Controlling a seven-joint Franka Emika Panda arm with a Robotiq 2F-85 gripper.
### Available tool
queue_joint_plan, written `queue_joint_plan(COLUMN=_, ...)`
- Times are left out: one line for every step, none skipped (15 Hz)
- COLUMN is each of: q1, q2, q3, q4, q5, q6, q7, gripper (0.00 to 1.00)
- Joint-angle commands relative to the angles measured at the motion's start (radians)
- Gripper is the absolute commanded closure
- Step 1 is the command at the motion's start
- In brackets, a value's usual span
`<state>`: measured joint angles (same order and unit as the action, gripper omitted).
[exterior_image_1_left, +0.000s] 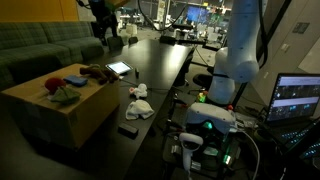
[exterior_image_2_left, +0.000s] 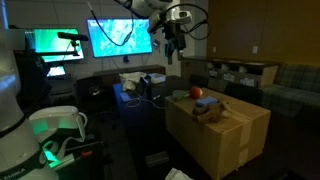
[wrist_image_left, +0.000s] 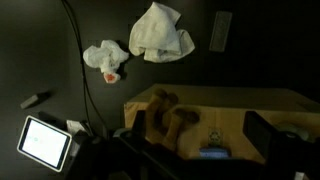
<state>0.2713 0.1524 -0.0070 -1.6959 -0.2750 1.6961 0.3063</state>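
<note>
**Brown plush toy (wrist_image_left: 165, 115) sits far below the raised, empty black Robotiq gripper (exterior_image_2_left: 175, 38)**

It lies on top of the tan cardboard box (wrist_image_left: 245, 105), close to the edge facing the black table (wrist_image_left: 260, 60). The gripper hangs high and well apart from it, and in the wrist view its jaws stand spread with nothing between them. The toy's long axis seems to follow the box's width. A round red ball (exterior_image_2_left: 196, 93) sits toward the other end of the box from the toy. Two crumpled white cloths (wrist_image_left: 160, 30) lie on the table beyond the box.
</note>
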Motion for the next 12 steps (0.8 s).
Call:
queue_joint_plan(q1=-0.073, q2=-0.211, q3=0.037, q4=-0.248, q5=0.064, q6=0.045, q7=0.032, gripper=0.00)
queue_joint_plan(q1=-0.088, q2=-0.255, q3=0.040, q4=-0.301, q5=0.077, q6=0.056, q7=0.026, gripper=0.00)
queue_joint_plan(q1=-0.104, q2=-0.301, q3=0.041, q4=-0.357, q5=0.093, q6=0.072, q7=0.021, gripper=0.00)
queue_joint_plan(q1=-0.117, q2=-0.343, q3=0.043, q4=-0.412, q5=0.105, q6=0.094, q7=0.018, gripper=0.00)
queue_joint_plan(q1=-0.133, q2=-0.389, q3=0.039, q4=-0.469, q5=0.116, q6=0.124, q7=0.003, gripper=0.00)
queue_joint_plan(q1=-0.144, q2=-0.426, q3=0.040, q4=-0.525, q5=0.121, q6=0.163, q7=0.002, gripper=0.00)
queue_joint_plan(q1=-0.156, q2=-0.467, q3=0.040, q4=-0.584, q5=0.121, q6=0.201, q7=-0.002, gripper=0.00)
queue_joint_plan(q1=-0.165, q2=-0.501, q3=0.044, q4=-0.646, q5=0.104, q6=0.251, q7=-0.009, gripper=0.00)
queue_joint_plan(q1=-0.177, q2=-0.534, q3=0.042, q4=-0.695, q5=0.090, q6=0.300, q7=-0.026, gripper=0.00)
queue_joint_plan(q1=-0.185, q2=-0.558, q3=0.043, q4=-0.739, q5=0.084, q6=0.340, q7=-0.039, gripper=0.00)
queue_joint_plan(q1=-0.194, q2=-0.583, q3=0.040, q4=-0.778, q5=0.085, q6=0.377, q7=-0.058, gripper=0.00)
queue_joint_plan(q1=-0.199, q2=-0.607, q3=0.040, q4=-0.816, q5=0.094, q6=0.411, q7=-0.064, gripper=0.00)
